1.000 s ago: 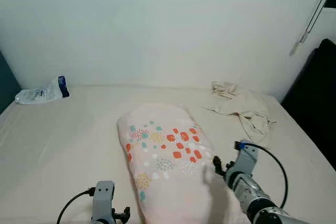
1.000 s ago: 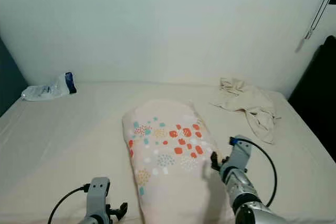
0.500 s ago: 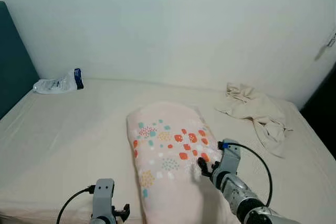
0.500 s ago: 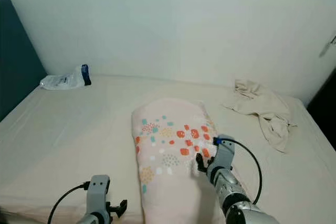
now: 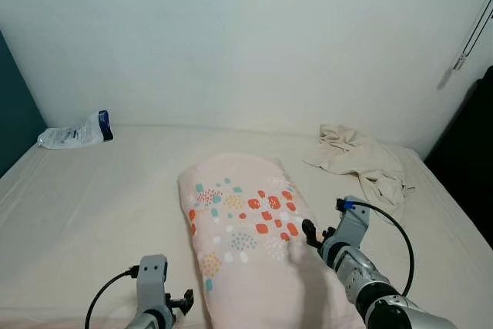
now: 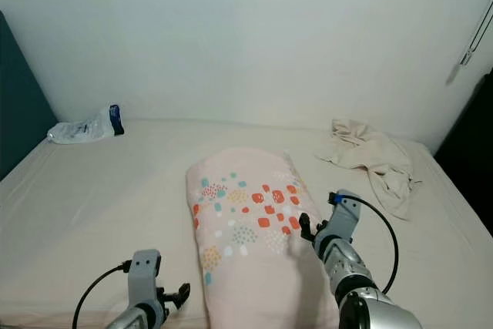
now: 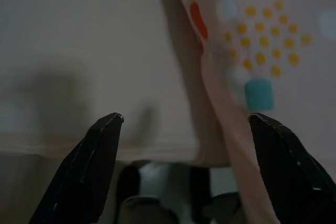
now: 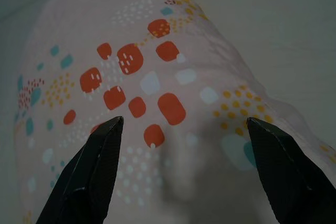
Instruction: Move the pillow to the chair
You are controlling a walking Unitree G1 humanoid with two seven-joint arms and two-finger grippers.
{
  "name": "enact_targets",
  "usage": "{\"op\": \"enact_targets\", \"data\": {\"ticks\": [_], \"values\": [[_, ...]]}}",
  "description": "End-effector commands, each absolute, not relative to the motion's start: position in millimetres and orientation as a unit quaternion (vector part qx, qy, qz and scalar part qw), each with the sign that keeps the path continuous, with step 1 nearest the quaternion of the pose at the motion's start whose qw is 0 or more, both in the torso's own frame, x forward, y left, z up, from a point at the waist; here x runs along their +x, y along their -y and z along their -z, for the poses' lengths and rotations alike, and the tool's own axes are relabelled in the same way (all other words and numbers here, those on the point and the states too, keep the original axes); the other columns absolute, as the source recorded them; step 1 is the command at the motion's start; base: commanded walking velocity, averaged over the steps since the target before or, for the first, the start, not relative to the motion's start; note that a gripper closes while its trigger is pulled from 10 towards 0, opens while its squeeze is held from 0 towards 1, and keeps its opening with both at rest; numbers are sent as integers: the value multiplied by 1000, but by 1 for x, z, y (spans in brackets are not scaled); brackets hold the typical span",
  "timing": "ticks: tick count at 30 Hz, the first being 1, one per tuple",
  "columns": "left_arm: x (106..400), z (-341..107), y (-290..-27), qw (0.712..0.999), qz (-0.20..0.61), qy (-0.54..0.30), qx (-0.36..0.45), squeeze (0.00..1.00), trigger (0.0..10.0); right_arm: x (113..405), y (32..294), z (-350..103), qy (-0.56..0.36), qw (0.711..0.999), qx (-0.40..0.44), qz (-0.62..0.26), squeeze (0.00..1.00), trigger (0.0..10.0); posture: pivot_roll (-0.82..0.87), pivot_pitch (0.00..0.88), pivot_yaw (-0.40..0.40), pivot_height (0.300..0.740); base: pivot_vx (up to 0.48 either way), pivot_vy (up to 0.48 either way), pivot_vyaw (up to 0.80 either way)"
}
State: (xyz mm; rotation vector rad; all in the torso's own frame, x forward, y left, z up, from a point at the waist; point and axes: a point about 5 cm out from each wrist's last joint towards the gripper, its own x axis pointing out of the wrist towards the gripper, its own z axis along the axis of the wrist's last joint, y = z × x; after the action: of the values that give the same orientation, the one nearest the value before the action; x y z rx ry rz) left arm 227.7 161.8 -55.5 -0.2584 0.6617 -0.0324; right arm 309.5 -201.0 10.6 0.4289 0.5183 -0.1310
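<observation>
- none of the carrying looks done yet: the pillow [image 5: 245,240] lies flat on the bed [image 5: 92,198], lengthwise toward the robot, near the bed's front edge, and no chair can be made out in the head views.
- two steps remain, by my reading: getting a hold on the pillow from both sides, then lifting it and walking it to the chair.
- right gripper [image 6: 305,228] is reached forward at the pillow's right flank, its tip well above the fabric; in the right wrist view its two black fingers [image 8: 84,177] stand spread wide with the patterned cover between them, pinching nothing.
- left gripper [image 5: 182,303] sits low by the bed's front edge, just beside the pillow's near left corner; in the left wrist view its fingers [image 7: 92,163] are likewise spread apart, one over the sheet and one over the pillow's edge, gripping nothing.
- elsewhere on the bed, a crumpled beige cloth [image 5: 358,161] lies near the far right corner and a plastic packet [image 5: 73,132] at the far left, both well apart from the pillow.
</observation>
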Motion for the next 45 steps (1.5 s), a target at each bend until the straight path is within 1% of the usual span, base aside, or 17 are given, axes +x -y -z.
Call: {"op": "enact_targets", "data": {"ticks": [1, 5, 8, 16, 17, 18, 26, 33, 36, 37, 42, 44, 45], "values": [[235, 50, -162, 941, 13, -305, -145, 0, 10000, 316, 205, -19, -237, 944, 222, 67, 0, 10000, 100, 0, -51, 695, 0, 0, 0], [242, 44, -168, 942, 0, -284, -180, 0, 10000, 318, 210, -23, -224, 944, 231, 73, 0, 10000, 103, 0, -50, 680, 0, 0, 0], [247, 39, -173, 941, -4, -267, -206, 0, 10000, 319, 220, -27, -213, 943, 239, 94, 0, 10000, 103, 0, -46, 660, 0, 0, 0], [251, 36, -169, 942, 5, -257, -214, 0, 10000, 316, 226, -25, -211, 940, 245, 108, 0, 10000, 99, 0, -45, 625, 0, 0, 0], [251, 36, -169, 942, 5, -257, -214, 0, 10000, 316, 226, -25, -211, 940, 245, 108, 0, 10000, 99, 0, -45, 625, 0, 0, 0], [252, 36, -168, 942, 8, -254, -219, 0, 10000, 315, 226, -24, -212, 940, 246, 109, 0, 10000, 98, 0, -45, 615, 0, 0, 0], [251, 36, -163, 940, 20, -255, -227, 0, 10000, 311, 224, -19, -216, 939, 246, 104, 0, 10000, 97, 0, -41, 580, 0, 0, 0], [247, 39, -161, 937, 31, -262, -228, 0, 10000, 308, 227, -16, -225, 943, 214, 115, 0, 10000, 100, 0, -35, 545, 0, 0, 0], [246, 40, -161, 937, 34, -263, -228, 0, 10000, 306, 231, -16, -222, 946, 202, 126, 0, 10000, 100, 0, -34, 545, 0, 0, 0], [245, 41, -160, 936, 37, -266, -229, 0, 10000, 303, 235, -14, -229, 947, 180, 139, 0, 10000, 100, 0, -29, 545, 0, 0, 0], [243, 42, -157, 934, 43, -269, -230, 0, 10000, 298, 239, -11, -238, 947, 158, 149, 0, 10000, 100, 0, -25, 545, 0, 0, 0], [242, 43, -155, 931, 48, -271, -239, 0, 10000, 294, 243, -7, -251, 946, 129, 162, 0, 10000, 96, 2, -19, 545, 0, 0, 0], [242, 43, -155, 931, 48, -271, -239, 0, 10000, 294, 243, -7, -251, 946, 129, 162, 0, 10000, 96, 2, -19, 545, 0, 0, 0]]}}
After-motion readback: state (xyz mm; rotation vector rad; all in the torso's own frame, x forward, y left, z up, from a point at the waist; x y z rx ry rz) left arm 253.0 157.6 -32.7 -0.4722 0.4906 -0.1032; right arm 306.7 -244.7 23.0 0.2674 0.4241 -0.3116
